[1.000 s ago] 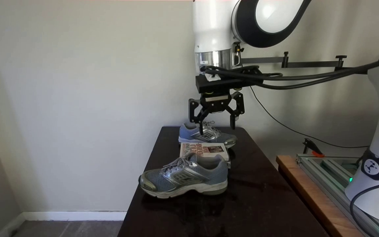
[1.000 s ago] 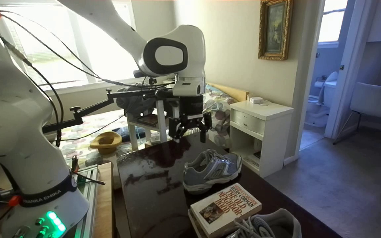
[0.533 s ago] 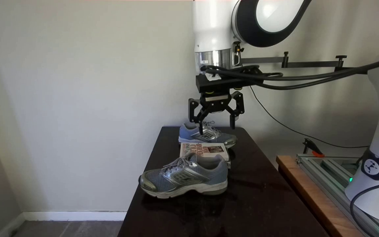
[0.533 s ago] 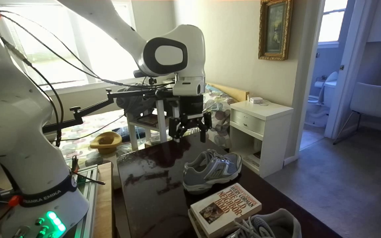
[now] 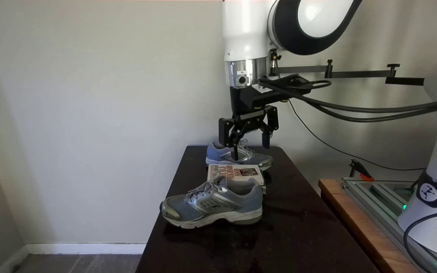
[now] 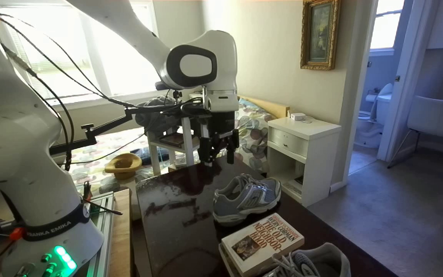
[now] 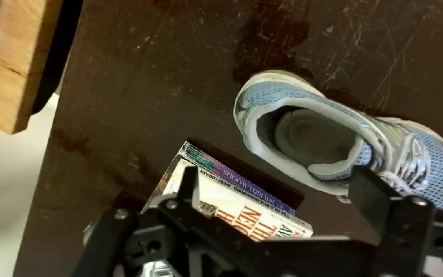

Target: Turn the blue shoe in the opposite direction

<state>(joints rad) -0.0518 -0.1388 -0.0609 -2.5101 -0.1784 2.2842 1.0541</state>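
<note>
Two near-identical grey-silver running shoes with blue mesh stand upright on the dark table; I cannot tell which is the blue shoe. The shoe with its heel toward the robot base (image 5: 214, 204) shows in an exterior view (image 6: 246, 200) and in the wrist view (image 7: 371, 132). Its mate, toe toward the base (image 5: 254, 158), is cut off in an exterior view (image 6: 306, 265) and mostly hidden in the wrist view. My gripper (image 5: 250, 151) is open and empty, above the table, also in an exterior view (image 6: 219, 162). In the wrist view its jaws (image 7: 275, 184) overlap the book and the shoe's laces side.
Two stacked paperbacks (image 5: 237, 173) lie between the shoes, also in an exterior view (image 6: 262, 244) and the wrist view (image 7: 240, 207). The dark table (image 5: 298, 235) is narrow. A wooden bench edge (image 5: 340, 204) and the robot base lie beside it. A white nightstand (image 6: 302, 130) stands beyond.
My gripper has turned about its upright axis and its cables swung with it. It stays open at nearly the same place. The shoes and books have not moved.
</note>
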